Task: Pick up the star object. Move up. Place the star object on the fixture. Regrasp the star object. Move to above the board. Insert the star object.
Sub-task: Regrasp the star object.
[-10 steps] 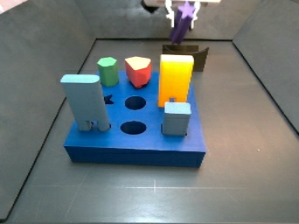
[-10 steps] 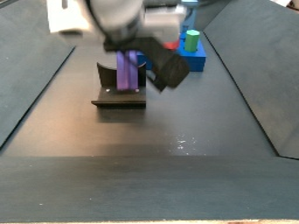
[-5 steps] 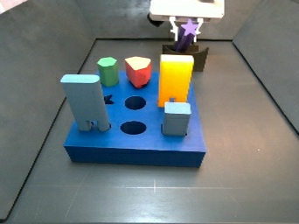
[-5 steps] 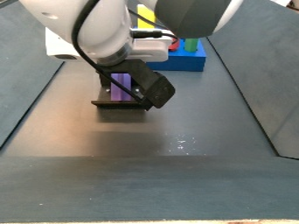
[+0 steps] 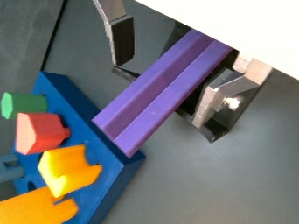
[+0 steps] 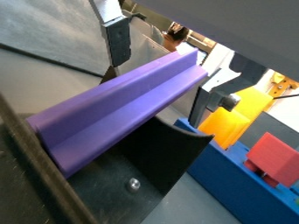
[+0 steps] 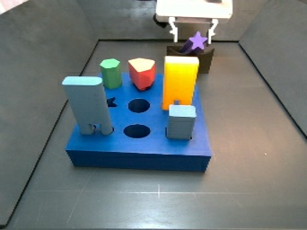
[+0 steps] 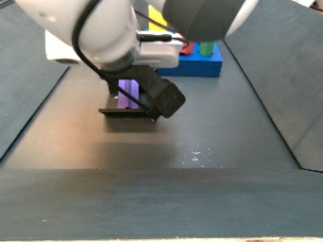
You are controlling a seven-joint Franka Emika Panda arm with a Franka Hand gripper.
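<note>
Star object (image 5: 163,92) lies slanted on fixture (image 7: 204,56), star end toward board (image 7: 138,135); end effector (image 5: 173,70) released.

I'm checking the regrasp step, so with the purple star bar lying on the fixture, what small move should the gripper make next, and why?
Probably back the open gripper away. In both wrist views its fingers stand on either side of the star bar, seemingly with small gaps, while the bar rests on the fixture. Backing away would leave it there, ready for a new grasp.
</note>
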